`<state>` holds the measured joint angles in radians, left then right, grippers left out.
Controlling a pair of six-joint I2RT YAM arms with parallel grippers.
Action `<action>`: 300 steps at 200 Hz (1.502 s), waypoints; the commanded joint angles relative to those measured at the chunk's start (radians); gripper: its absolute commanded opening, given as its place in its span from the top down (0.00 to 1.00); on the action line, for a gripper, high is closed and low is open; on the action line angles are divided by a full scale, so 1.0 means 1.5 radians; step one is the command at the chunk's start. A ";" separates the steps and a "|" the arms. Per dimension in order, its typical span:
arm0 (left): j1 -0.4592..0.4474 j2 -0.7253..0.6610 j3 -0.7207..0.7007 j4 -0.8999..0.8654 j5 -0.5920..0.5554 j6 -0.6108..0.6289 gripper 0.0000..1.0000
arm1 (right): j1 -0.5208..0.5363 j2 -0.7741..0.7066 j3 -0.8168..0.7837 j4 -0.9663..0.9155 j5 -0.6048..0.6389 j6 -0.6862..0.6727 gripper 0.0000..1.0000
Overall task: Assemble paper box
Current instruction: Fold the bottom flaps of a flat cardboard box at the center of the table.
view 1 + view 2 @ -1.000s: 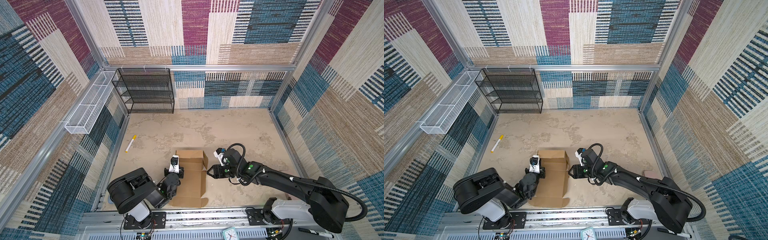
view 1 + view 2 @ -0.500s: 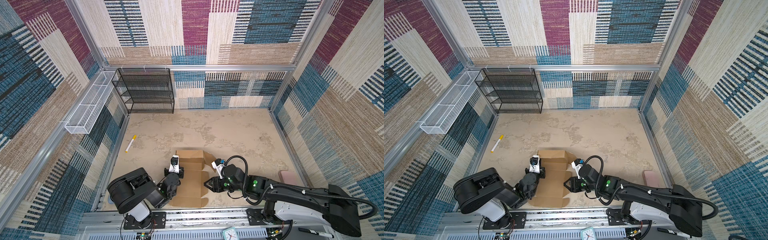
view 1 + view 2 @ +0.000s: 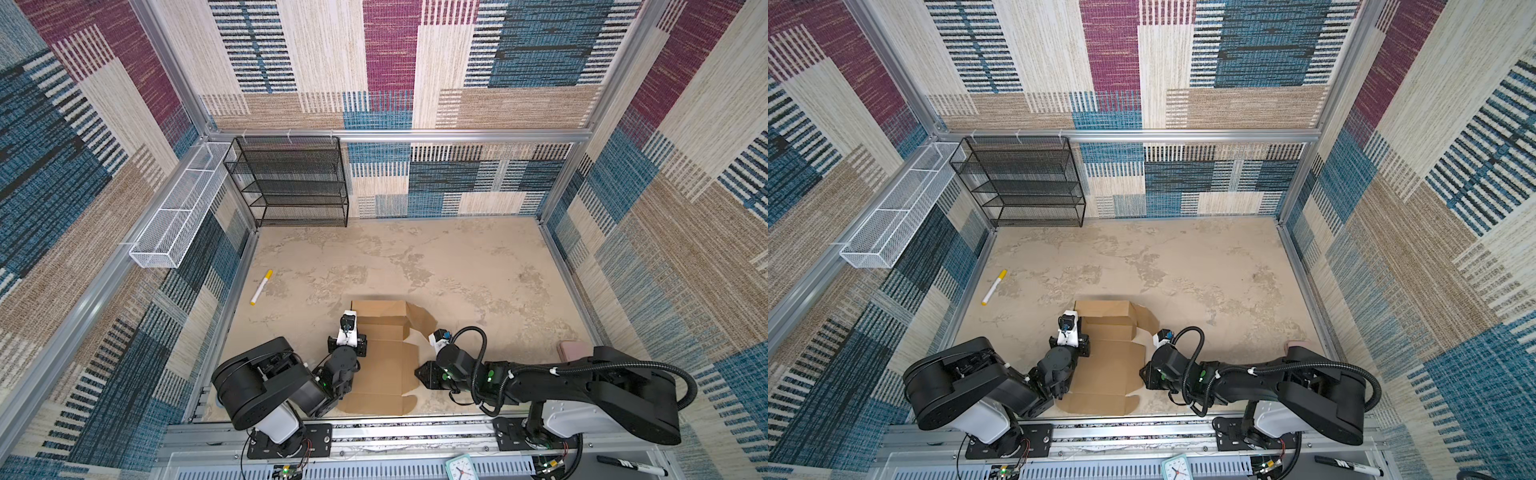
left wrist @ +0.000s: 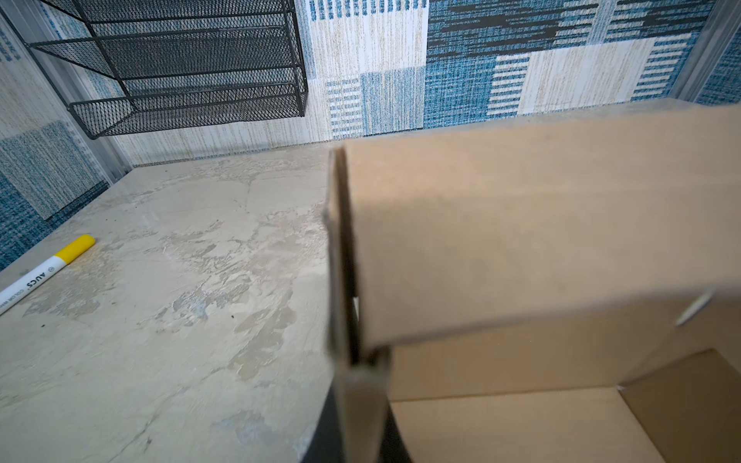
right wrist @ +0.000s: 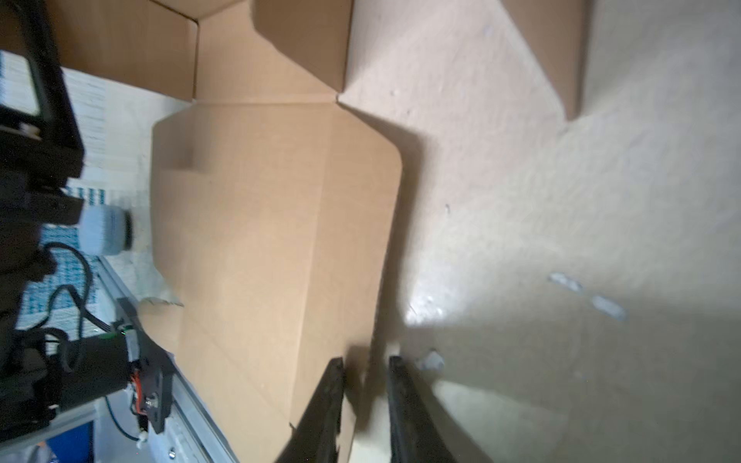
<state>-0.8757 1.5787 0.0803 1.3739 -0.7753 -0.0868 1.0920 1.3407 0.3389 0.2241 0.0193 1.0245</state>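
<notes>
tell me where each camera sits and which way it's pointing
Top views: high above the front rail, looking down on the table; both show the left arm, right arm and paper box.
Left wrist: on the left arm, facing the black mesh shelf at the back; the left tool pinches a box wall.
Right wrist: on the right arm, facing across the box toward the left arm; the right tool straddles a flap edge.
Shared: top views and left wrist all show the yellow-capped marker.
</notes>
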 commanded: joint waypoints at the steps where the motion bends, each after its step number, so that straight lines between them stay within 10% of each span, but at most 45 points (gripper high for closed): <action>1: 0.001 -0.007 -0.002 0.022 0.004 -0.019 1.00 | 0.001 0.004 -0.008 0.008 0.027 0.027 0.75; 145: 0.002 -0.339 -0.041 -0.063 0.081 -0.038 1.00 | -0.022 -0.449 -0.162 0.129 -0.051 -0.147 0.45; 196: 0.002 -0.582 -0.003 -0.360 0.110 -0.064 1.00 | -0.028 -0.425 -0.160 0.149 -0.089 -0.171 0.45; 300: 0.002 -0.587 -0.005 -0.346 0.111 -0.075 1.00 | -0.028 -0.333 -0.149 0.242 -0.135 -0.193 0.68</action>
<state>-0.8730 0.7280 0.0620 0.8562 -0.6140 -0.1802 1.0515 0.8280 0.1318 0.5156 -0.1650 0.7254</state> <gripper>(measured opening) 0.079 0.328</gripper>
